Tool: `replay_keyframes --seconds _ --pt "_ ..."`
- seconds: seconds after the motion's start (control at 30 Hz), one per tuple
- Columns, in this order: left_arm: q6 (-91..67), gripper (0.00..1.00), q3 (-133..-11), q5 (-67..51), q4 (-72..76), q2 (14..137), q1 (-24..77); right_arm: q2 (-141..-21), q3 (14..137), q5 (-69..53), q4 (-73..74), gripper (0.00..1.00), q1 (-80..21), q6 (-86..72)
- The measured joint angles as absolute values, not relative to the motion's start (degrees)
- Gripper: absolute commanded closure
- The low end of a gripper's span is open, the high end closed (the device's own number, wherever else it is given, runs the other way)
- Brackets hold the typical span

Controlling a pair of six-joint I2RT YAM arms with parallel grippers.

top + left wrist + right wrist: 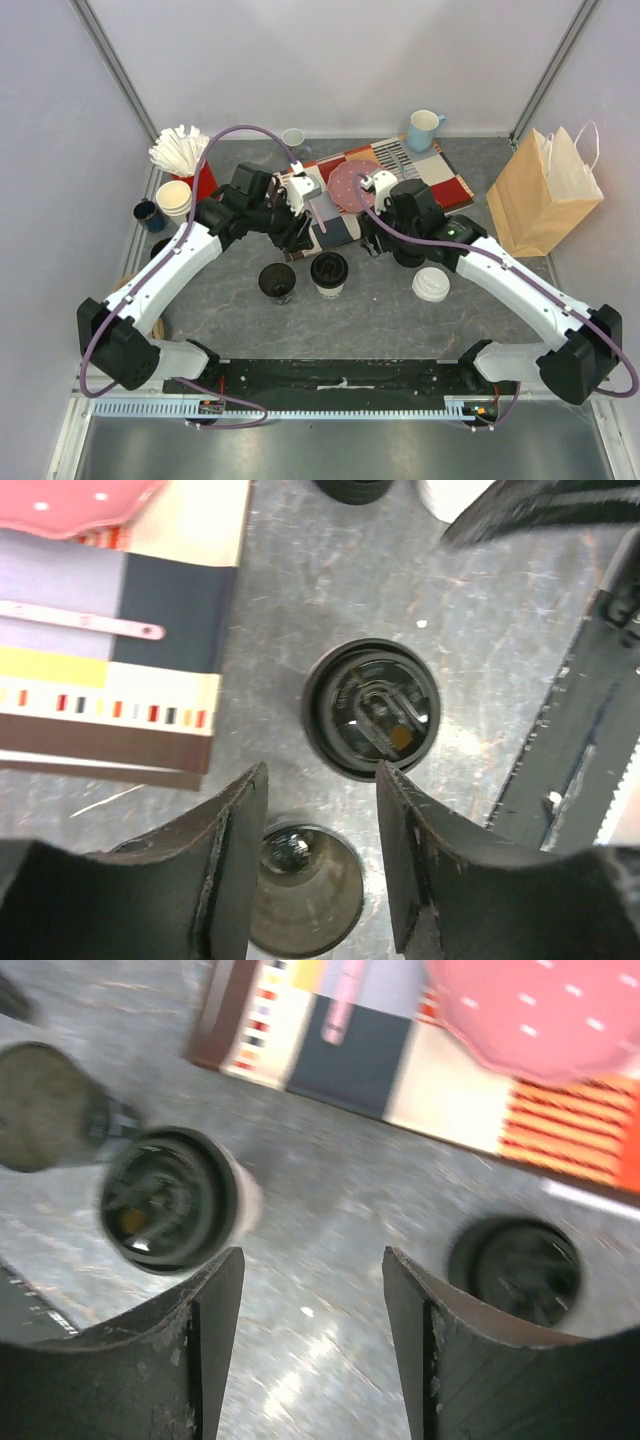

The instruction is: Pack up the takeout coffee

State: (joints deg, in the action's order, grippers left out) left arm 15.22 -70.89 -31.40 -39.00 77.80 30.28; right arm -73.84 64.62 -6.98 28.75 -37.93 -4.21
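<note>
The grey table [380, 320] carries everything. The brown paper bag [545, 195] stands upright well out to the right of the right gripper [312, 1258], handles up. The patterned mat [440, 180] lies just beyond both grippers, with a pink plate [350, 185] on it between them.

The left gripper [320, 775] hangs over the table at the mat's near edge. Its fingers [235, 820] are spread and nothing sits between them. The right gripper's fingers [420, 1300] are likewise apart and bare.

The takeout coffee stands on the base side of both grippers. The cream cup with black lid [329, 272] is upright between the two. In the left wrist view it shows just ahead and a little right of the fingertips; in the right wrist view it is off the left finger. The black cup [277, 282] stands open just beside it without touching, almost under the left gripper's gap. The white lid [432, 284] lies flat on the table, apart from the cups, near the right gripper's outer side. A dark round thing [520, 1270] sits close by the right finger, too blurred to name.
</note>
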Motion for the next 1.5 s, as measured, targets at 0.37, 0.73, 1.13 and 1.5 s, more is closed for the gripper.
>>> replay_keyframes --seconds 0.37,0.73,1.13,1.5 --pt "15.38 0.43 -67.85 -21.82 -39.35 74.04 24.21 -71.70 57.34 9.23 39.64 0.52 -29.28 -8.47" --pt "15.49 0.43 -66.78 -22.76 -39.40 73.82 21.93 -80.88 54.24 9.63 40.82 0.59 -27.18 -12.27" --pt "15.57 0.44 -66.78 -23.03 -40.23 73.76 21.93 -88.71 54.96 8.67 42.54 0.72 -25.21 -12.19" --pt "16.01 0.44 -66.78 -23.07 -40.36 73.78 21.93 -88.31 55.81 7.57 44.25 1.00 -25.23 -11.99"
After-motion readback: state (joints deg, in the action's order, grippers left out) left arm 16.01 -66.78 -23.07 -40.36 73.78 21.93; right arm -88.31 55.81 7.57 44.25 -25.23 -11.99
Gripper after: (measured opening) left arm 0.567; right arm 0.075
